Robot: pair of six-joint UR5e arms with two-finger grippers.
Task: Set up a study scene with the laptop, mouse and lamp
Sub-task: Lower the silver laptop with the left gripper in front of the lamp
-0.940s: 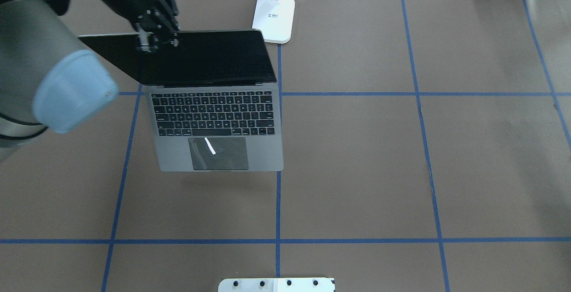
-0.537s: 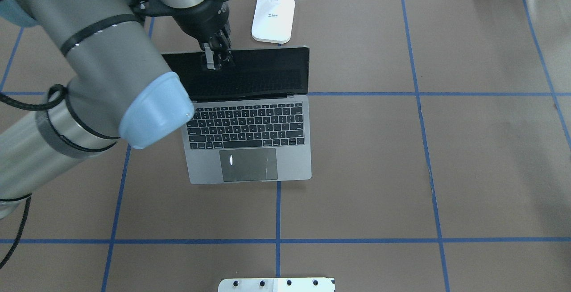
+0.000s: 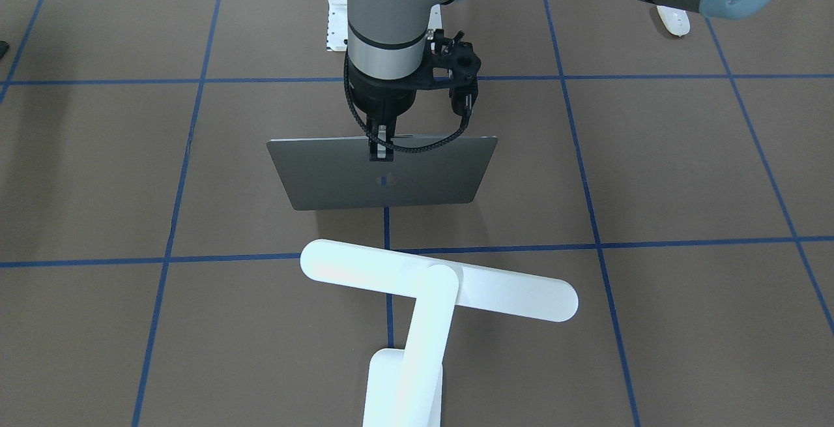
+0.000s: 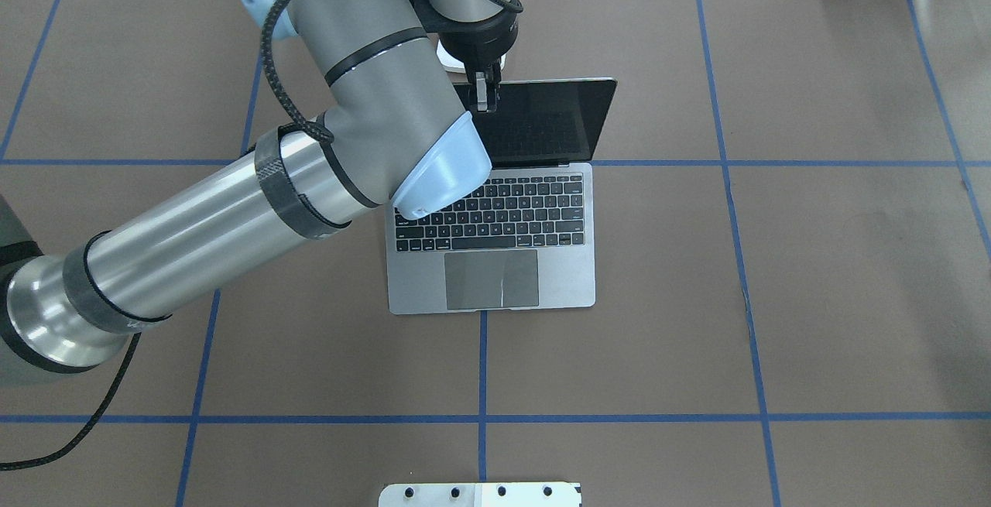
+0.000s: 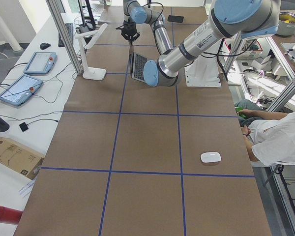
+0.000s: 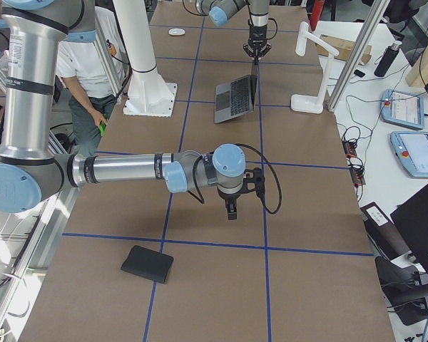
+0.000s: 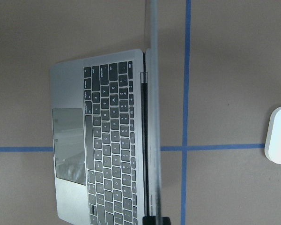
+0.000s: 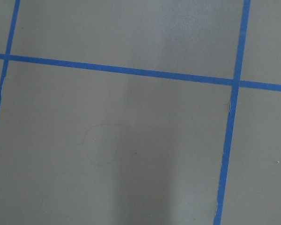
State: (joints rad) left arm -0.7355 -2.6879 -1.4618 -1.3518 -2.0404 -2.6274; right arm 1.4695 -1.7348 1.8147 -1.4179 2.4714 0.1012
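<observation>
Nearest the robot in the overhead view, a white bolted plate [image 4: 480,494] sits at 6 o'clock on the brown table [image 4: 813,275], which is taped with blue grid lines. At the centre the laptop [image 4: 492,217] hangs open in the air with its keys toward the robot; the key legends are too small for me to read. My left arm [image 4: 232,213] crosses from 8 o'clock and hides the keyboard's far-left corner and the left part of the screen. Lettering on the arm is cut off and I cannot read it. The left gripper [image 4: 483,103] points straight down, its fingers pinched on the screen's top edge. On the back of the lid I see a small dark logo [image 3: 384,180]. The lamp [image 3: 433,296] stands at 12 o'clock from the laptop. The mouse [image 5: 210,157] lies well apart at 8 o'clock, near a seated person [image 5: 280,142]. At 3 o'clock the right gripper [image 6: 232,208] hovers over the table; I cannot tell whether its fingers are parted. A black mat [image 6: 148,263] lies at 4 o'clock.
</observation>
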